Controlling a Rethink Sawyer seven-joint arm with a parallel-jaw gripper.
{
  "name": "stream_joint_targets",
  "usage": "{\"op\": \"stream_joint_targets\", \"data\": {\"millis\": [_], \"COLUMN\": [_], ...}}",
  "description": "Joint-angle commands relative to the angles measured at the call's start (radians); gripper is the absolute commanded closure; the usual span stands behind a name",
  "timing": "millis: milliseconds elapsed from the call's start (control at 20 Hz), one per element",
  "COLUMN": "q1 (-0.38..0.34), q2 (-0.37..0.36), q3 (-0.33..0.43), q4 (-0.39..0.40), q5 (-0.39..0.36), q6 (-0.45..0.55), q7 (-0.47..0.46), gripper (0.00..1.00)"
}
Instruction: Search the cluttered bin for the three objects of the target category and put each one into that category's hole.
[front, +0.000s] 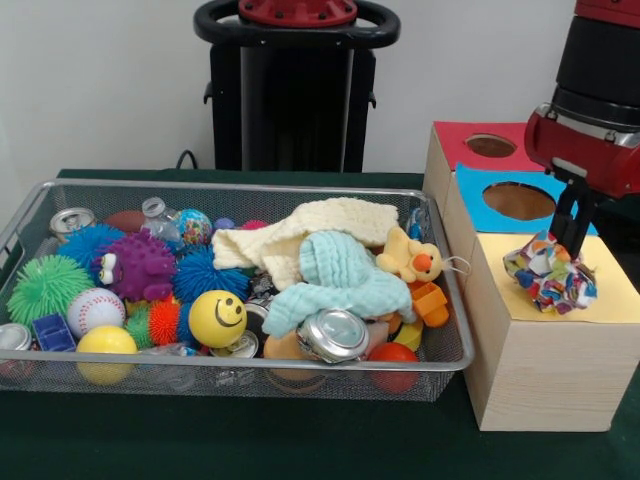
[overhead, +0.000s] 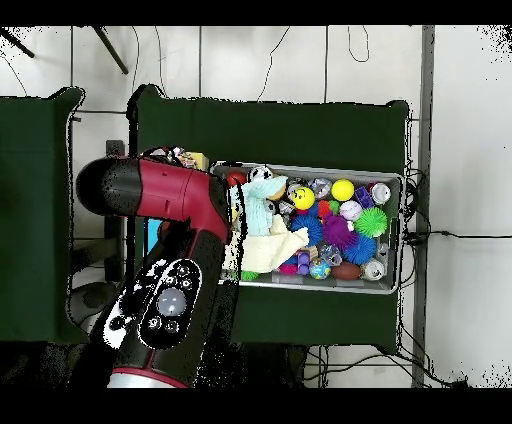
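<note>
Over the box's yellow panel (front: 610, 290), claw (front: 566, 252) clenched on a multicoloured cloth bundle (front: 549, 274)

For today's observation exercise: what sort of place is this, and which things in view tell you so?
Probably a robotics lab test station: a red and black robot arm, a wire bin of mixed toys on a green-covered table, and a wooden sorting box with coloured holes.

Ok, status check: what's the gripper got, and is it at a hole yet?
Gripper shut on multicolored cloth, over the box's yellow panel. Yellow hole not visible behind cloth. Cream and light-blue cloths in wire bin. Nothing blocking.
</note>
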Motion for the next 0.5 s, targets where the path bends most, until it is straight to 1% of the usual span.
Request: {"op": "stream_joint_targets", "data": {"millis": [50,250,500], "q1": [-0.013,-0.011,-0.016], "q2": [0.061,0.078,0.097], "q3": [0.09,0.093,0.114], "q4": [0.1,0.095,0.09], "q5": [0.016,0.022,0.031], "q6": [-0.042,-0.059,-0.078], "q7": [0.175,0.184,0.179], "gripper": [1.0,1.0,1.0]}}
